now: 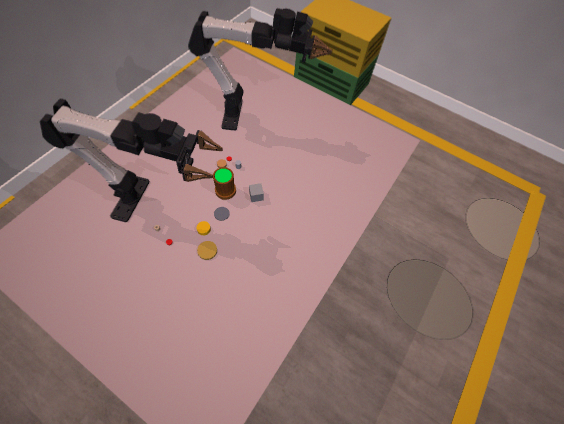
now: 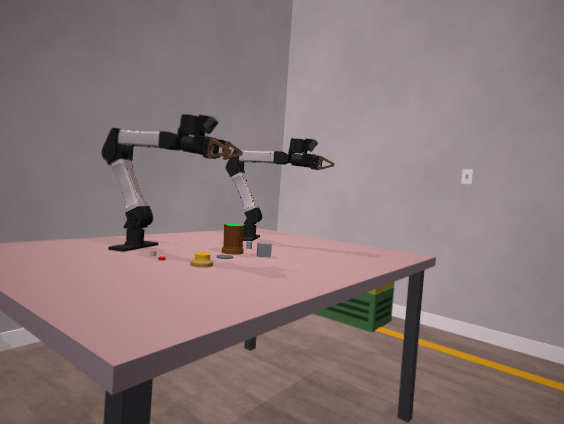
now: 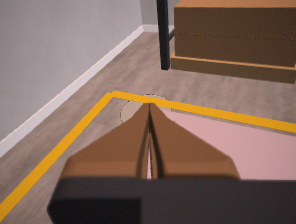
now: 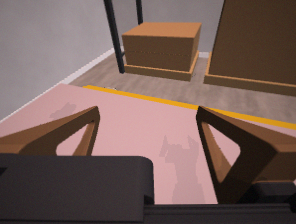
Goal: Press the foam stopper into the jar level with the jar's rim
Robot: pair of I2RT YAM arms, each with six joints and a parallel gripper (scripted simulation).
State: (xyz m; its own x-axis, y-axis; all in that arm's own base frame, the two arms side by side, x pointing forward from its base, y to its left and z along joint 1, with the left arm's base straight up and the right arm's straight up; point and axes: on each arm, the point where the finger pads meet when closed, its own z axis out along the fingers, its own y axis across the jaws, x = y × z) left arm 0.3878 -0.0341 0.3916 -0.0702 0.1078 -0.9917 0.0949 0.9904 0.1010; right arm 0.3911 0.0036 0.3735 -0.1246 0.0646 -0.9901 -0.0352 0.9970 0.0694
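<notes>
The brown ribbed jar [image 1: 225, 189] [image 2: 233, 240] stands upright on the table. The green stopper [image 1: 223, 175] [image 2: 234, 225] sits in its mouth, its top close to the rim; an exact level cannot be told. My right gripper [image 1: 217, 162] [image 2: 241, 152] [image 4: 148, 111] is open and empty. It is raised well above the table, pointing level, and not touching the jar. My left gripper [image 1: 330, 51] [image 2: 333, 164] [image 3: 149, 111] is shut with nothing between the fingers, raised and far from the jar, on its far side. Neither wrist view shows the jar.
A grey cube [image 1: 256, 193] [image 2: 264, 250] and a dark disc [image 1: 221, 214] [image 2: 224, 257] lie near the jar. A yellow disc [image 1: 203, 228], a gold disc [image 1: 207, 250], a red disc [image 1: 169, 242] and an orange disc [image 1: 221, 163] lie around on the pink table [image 1: 300, 220].
</notes>
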